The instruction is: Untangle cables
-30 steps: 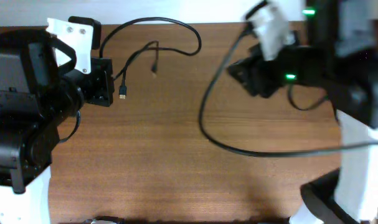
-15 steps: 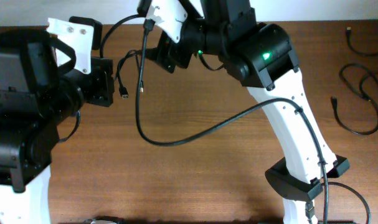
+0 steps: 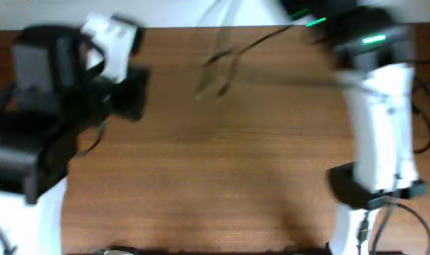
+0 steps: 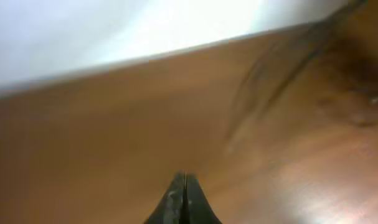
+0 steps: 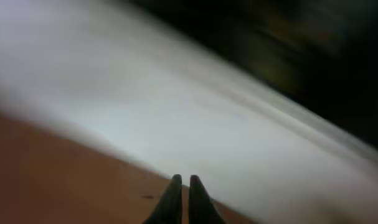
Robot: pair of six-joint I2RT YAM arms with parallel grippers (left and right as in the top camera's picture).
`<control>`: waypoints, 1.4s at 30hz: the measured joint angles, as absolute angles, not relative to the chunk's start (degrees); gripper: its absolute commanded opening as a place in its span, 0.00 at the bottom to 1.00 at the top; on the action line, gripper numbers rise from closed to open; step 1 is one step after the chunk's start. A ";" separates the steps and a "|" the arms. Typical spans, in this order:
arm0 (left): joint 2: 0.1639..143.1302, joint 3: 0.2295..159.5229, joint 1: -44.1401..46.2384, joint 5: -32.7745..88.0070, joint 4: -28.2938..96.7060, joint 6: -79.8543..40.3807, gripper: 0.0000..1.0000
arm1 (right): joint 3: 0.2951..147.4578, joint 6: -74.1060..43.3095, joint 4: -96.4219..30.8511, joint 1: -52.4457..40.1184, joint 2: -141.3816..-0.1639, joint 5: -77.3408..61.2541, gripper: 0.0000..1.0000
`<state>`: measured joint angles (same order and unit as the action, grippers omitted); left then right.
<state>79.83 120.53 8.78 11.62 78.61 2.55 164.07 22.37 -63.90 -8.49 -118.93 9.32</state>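
Observation:
Everything is motion-blurred. In the overhead view the cables (image 3: 222,67) are a faint dark tangle at the table's far middle, with one strand streaking toward the top right. My left gripper (image 3: 138,95) sits left of that tangle and apart from it. In the left wrist view the left gripper (image 4: 185,178) is shut with nothing in it, and a smeared cable (image 4: 263,81) shows ahead to the right. The right gripper (image 5: 182,182) has its fingers almost together, holding a cable, over the table's far edge. The overhead view does not show it clearly.
The right arm's white link (image 3: 385,120) stands at the right side above its base (image 3: 370,188). More dark cords (image 3: 421,106) lie blurred at the right edge. The left arm's black body (image 3: 44,120) fills the left side. A pale wall borders the table's far edge.
The right arm has swung from the far left-middle back to the right, and its gripper has closed. The cable tangle now sits at the far middle. The left arm has shifted slightly right.

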 measured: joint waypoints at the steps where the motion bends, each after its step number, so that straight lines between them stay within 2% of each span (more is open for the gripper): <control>1: 77.34 120.64 6.85 7.07 78.89 2.57 0.00 | 164.13 20.36 -63.90 6.55 -117.82 11.73 0.04; 2: 75.00 120.70 6.96 3.77 79.15 2.55 0.00 | 164.13 18.33 -64.77 15.33 -115.92 10.90 0.04; 4: 73.10 121.08 6.98 -1.65 79.05 2.11 0.00 | 164.86 16.05 -65.98 20.49 -108.31 0.56 0.04; 6: 73.65 121.08 6.98 -2.55 79.07 1.78 0.00 | 166.43 13.91 -67.77 20.93 -104.47 -8.21 0.04; 9: 75.59 121.08 6.98 1.28 77.10 1.67 0.02 | 166.54 11.84 -74.41 11.31 -104.44 -17.52 0.04; 10: 76.86 121.08 6.98 3.05 76.09 1.67 0.26 | 166.10 11.27 -76.71 6.90 -105.38 -18.46 0.04; 11: 78.04 121.08 6.98 5.08 74.98 1.85 0.56 | 165.95 10.90 -78.48 3.29 -106.00 -18.85 0.04; 12: 80.58 121.10 6.96 9.72 73.30 2.59 0.76 | 165.84 10.50 -80.88 -2.66 -106.19 -19.64 0.04; 14: 86.87 121.30 6.96 24.99 70.63 5.82 0.89 | 165.84 10.50 -81.89 -9.74 -106.13 -19.79 0.04; 16: 96.60 121.34 8.38 40.56 68.18 9.72 0.93 | 165.84 10.46 -81.89 -14.26 -106.13 -20.08 0.04; 19: 106.37 121.27 12.43 46.70 65.71 15.09 1.00 | 165.84 10.48 -82.37 -16.49 -106.06 -20.05 0.04; 23: 111.02 120.97 19.57 57.30 64.05 29.19 0.99 | 165.84 10.44 -84.16 -16.60 -106.04 -20.05 0.04; 26: 111.02 120.97 22.70 59.92 63.57 32.38 0.99 | 165.86 10.46 -84.86 -16.60 -106.02 -20.05 0.04; 32: 111.02 120.97 23.05 60.66 62.28 33.43 0.99 | 165.84 10.44 -87.46 -16.75 -106.02 -20.05 0.04; 36: 111.02 120.97 24.12 59.72 62.17 33.43 0.98 | 165.84 10.50 -87.88 -20.27 -105.95 -19.57 0.04; 37: 111.02 120.99 24.56 57.10 62.67 33.43 0.99 | 165.86 10.50 -87.83 -20.29 -105.91 -18.24 0.04; 40: 111.02 121.08 25.78 37.12 67.83 33.65 0.99 | 165.84 10.48 -83.05 -20.29 -105.67 -15.88 0.04; 42: 111.02 121.08 25.80 32.27 68.07 33.65 0.99 | 165.84 10.07 -81.73 -20.29 -104.75 -15.46 0.04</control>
